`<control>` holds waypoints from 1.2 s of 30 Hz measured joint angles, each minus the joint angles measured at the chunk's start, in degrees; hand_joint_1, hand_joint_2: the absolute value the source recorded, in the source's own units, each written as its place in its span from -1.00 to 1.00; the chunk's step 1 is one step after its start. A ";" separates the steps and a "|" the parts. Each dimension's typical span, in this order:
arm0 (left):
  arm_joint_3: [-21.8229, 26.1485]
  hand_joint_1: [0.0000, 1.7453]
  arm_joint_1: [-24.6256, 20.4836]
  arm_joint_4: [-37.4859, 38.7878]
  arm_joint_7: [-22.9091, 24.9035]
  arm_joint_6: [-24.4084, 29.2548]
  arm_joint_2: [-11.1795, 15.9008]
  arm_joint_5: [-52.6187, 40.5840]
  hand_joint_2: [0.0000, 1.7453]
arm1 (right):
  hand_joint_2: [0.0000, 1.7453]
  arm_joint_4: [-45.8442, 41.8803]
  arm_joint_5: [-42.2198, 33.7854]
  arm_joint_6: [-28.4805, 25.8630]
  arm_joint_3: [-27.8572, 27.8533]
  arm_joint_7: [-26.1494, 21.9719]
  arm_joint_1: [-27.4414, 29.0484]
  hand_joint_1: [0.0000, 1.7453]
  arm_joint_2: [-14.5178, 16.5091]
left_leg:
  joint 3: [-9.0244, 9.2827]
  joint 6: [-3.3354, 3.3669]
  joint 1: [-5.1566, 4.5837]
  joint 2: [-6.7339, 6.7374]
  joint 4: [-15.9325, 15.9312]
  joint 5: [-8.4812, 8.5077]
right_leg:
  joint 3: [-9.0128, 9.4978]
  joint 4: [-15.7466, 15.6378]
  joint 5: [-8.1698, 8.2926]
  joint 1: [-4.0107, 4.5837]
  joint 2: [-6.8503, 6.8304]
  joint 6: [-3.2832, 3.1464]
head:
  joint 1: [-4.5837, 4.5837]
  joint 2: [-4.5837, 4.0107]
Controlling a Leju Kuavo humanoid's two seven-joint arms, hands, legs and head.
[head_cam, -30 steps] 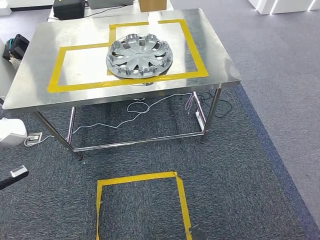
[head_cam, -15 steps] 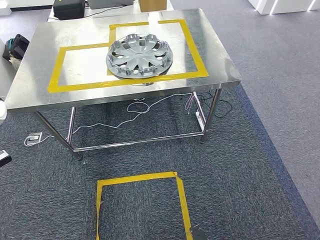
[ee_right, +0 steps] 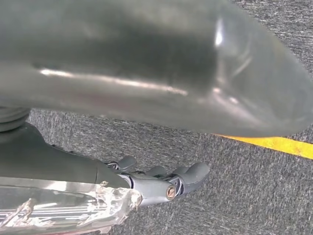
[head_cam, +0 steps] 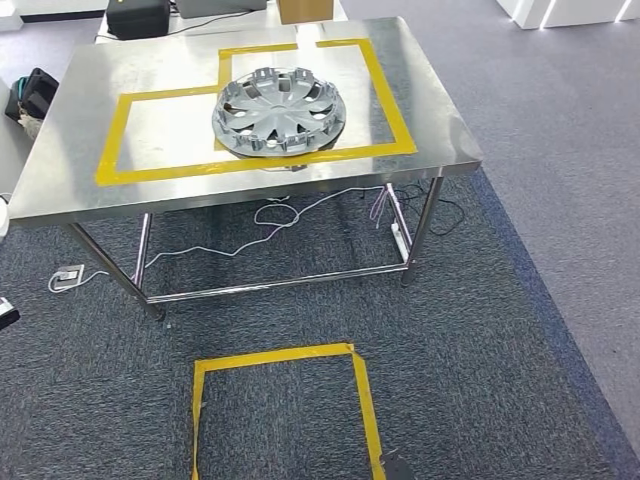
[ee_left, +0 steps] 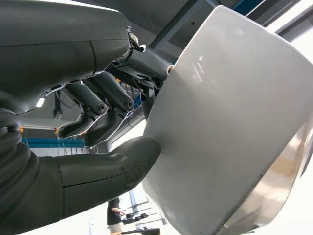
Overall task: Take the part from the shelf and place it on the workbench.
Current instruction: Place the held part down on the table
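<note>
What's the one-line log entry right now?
hubcap on workbench, overlapping yellow tape | right hand empty over carpet | left hand against white shell, grip unclear

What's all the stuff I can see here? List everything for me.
Workbench: one, bare steel, middle of the room.
Hubcap: one, silver, on the workbench, across the tape lines.
Tape outline: yellow, on the workbench top.
Tape square: one, yellow, on the carpet before the workbench.
Cables: white and dark, on the floor under the workbench.
Black case: one, behind the workbench.
Cardboard box: one, brown, behind the workbench.
Left hand: dark grey, fingers apart, beside a white shell.
Right hand: grey, over the carpet.
</note>
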 joint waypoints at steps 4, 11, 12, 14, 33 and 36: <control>0.02 1.00 0.00 0.00 0.00 0.00 0.00 0.00 1.00 | -1.00 0.00 0.00 0.00 -0.03 0.00 0.00 -1.00 0.00 | 0.00 0.00 0.00 0.00 0.00 0.00 | 0.00 0.00 0.00 0.00 0.00 0.00 | 0.01 0.00; 0.05 1.00 0.00 -0.10 -0.10 -0.03 0.00 0.32 1.00 | -1.00 0.00 0.01 0.00 -0.17 0.00 0.00 -1.00 0.00 | 0.00 0.00 0.00 0.00 0.00 0.00 | 0.00 0.00 0.00 0.00 0.00 0.00 | 0.00 0.01; 0.09 1.00 0.00 -0.16 -0.23 -0.06 0.00 0.59 1.00 | -1.00 0.00 0.01 0.00 -0.20 0.00 0.00 -1.00 0.00 | 0.00 0.00 0.00 0.00 0.00 0.00 | 0.00 0.00 0.00 0.00 0.00 0.00 | 0.00 0.01; 0.21 1.00 0.00 -0.39 -0.65 -0.18 -0.01 1.31 1.00 | -1.00 0.00 0.04 0.00 -0.25 0.00 0.00 -1.00 0.00 | 0.00 0.00 0.00 0.00 0.00 0.00 | 0.00 0.00 0.00 0.00 0.00 0.00 | 0.00 0.00; 0.68 1.00 5.14 -5.30 -4.11 -0.80 -1.50 5.13 1.00 | -1.00 -0.04 1.80 0.15 -0.32 0.46 -0.27 -1.00 0.43 | 0.08 1.73 -0.47 -0.09 -0.43 -0.97 | 0.25 0.21 0.37 -0.62 -0.10 1.39 | -0.02 -0.01; 0.93 1.00 5.52 -5.93 -4.12 -0.75 -1.55 5.03 1.00 | -1.00 -0.12 1.86 0.12 -0.32 0.39 -0.41 -1.00 0.44 | 1.24 2.59 -0.10 -0.29 -0.81 -1.77 | -1.96 4.62 -1.77 -0.59 -0.09 1.89 | 0.30 0.01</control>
